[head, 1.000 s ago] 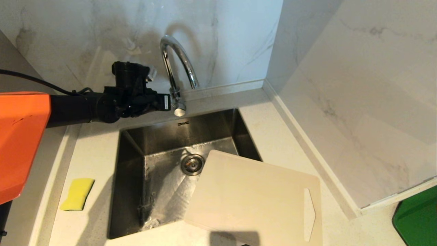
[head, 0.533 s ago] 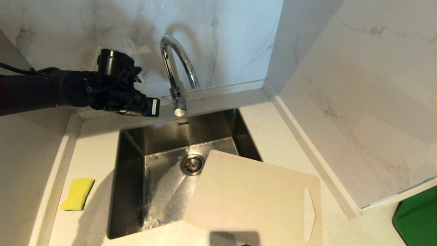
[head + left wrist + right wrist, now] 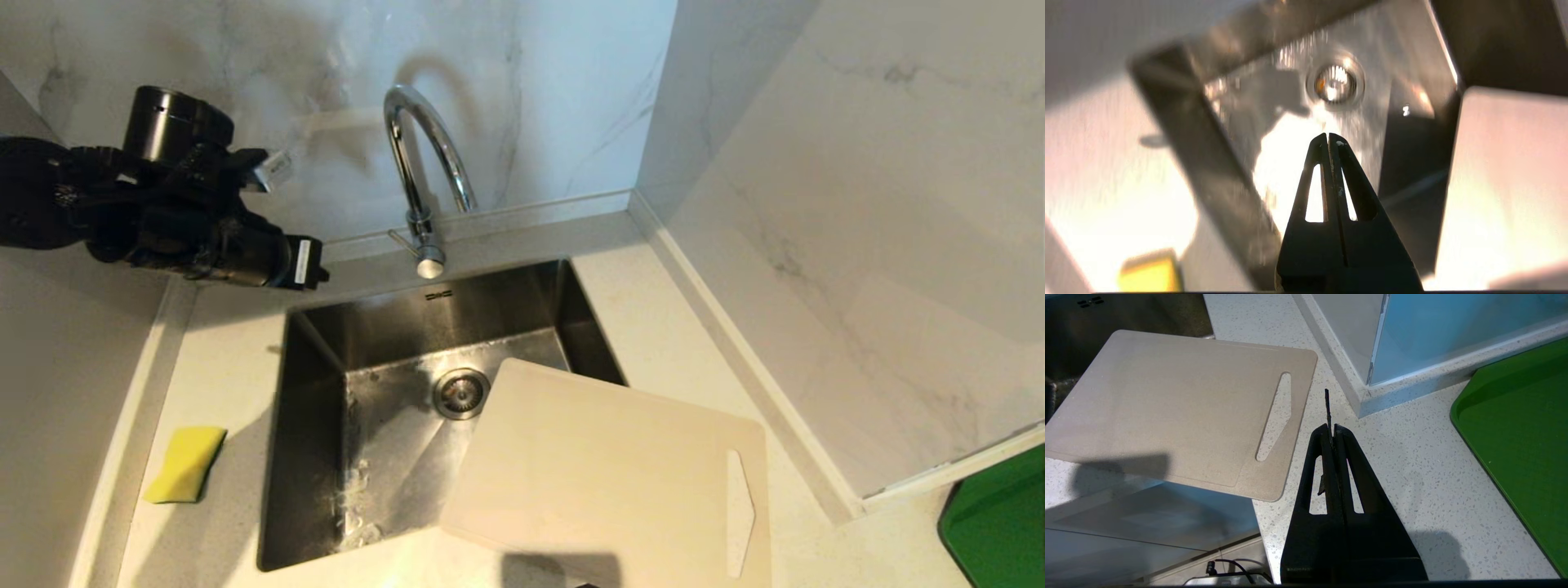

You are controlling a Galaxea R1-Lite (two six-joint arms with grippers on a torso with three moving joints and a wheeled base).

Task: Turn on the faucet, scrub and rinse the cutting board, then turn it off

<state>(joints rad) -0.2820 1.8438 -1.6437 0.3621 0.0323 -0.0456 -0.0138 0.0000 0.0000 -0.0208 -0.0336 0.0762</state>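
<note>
The chrome faucet point(image 3: 420, 159) arches over the back of the steel sink point(image 3: 314, 367), and its small lever point(image 3: 400, 239) sticks out to the left at the base. No stream of water shows. The cream cutting board point(image 3: 604, 474) lies flat over the sink's front right corner and the counter, handle slot to the right; it also appears as the cutting board point(image 3: 1180, 408) and the cutting board point(image 3: 1506, 183). My left gripper point(image 3: 314, 269) hangs shut and empty, left of the faucet above the sink's back left corner. In its wrist view the left gripper point(image 3: 1328, 136) points towards the drain point(image 3: 1336, 79). My right gripper point(image 3: 1332, 428) is shut over the counter beside the board's slot end.
A yellow sponge point(image 3: 186, 464) lies on the counter left of the sink. A green tray point(image 3: 996, 514) sits at the far right in front of a low white ledge point(image 3: 735, 351). Marble walls close the back and the right. The sink floor is wet.
My left arm has drawn back to the left and risen, away from the faucet's base, where its shut gripper was at the lever. The board and sponge have not moved.
</note>
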